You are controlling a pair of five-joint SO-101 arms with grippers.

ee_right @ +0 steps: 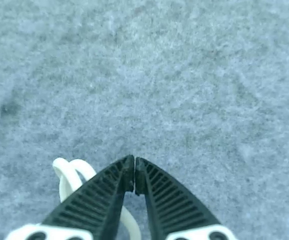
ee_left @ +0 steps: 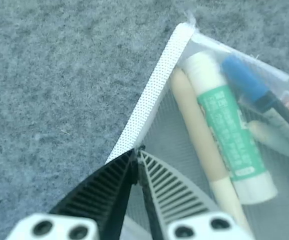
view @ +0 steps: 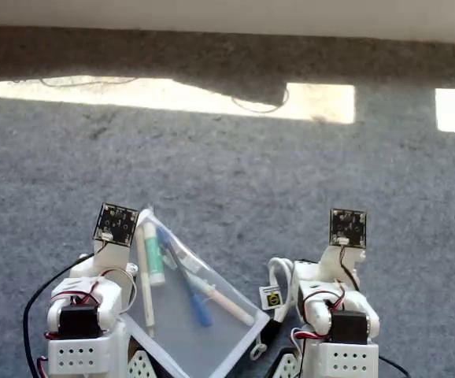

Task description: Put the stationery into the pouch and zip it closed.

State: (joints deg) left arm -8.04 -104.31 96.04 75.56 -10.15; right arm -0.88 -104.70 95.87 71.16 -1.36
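Note:
A translucent pouch [view: 212, 346] with a white mesh edge [ee_left: 154, 90] lies on the grey carpet between the two arms. Inside it lie a green-labelled glue stick [ee_left: 227, 125], a cream pen [ee_left: 199, 135], a blue pen [ee_left: 247, 85] and another pale pen [view: 221, 299]. My left gripper [ee_left: 137, 151] is shut, its tips meeting right at the pouch's white edge; whether they pinch that edge I cannot tell. My right gripper [ee_right: 134, 162] is shut over bare carpet to the right of the pouch, holding nothing.
A white cable loop [ee_right: 67, 175] hangs beside the right gripper, and a small yellow tag [view: 271, 298] sits near the pouch's right corner. Open grey carpet stretches ahead of both arms to a sunlit strip [view: 212, 98] at the far side.

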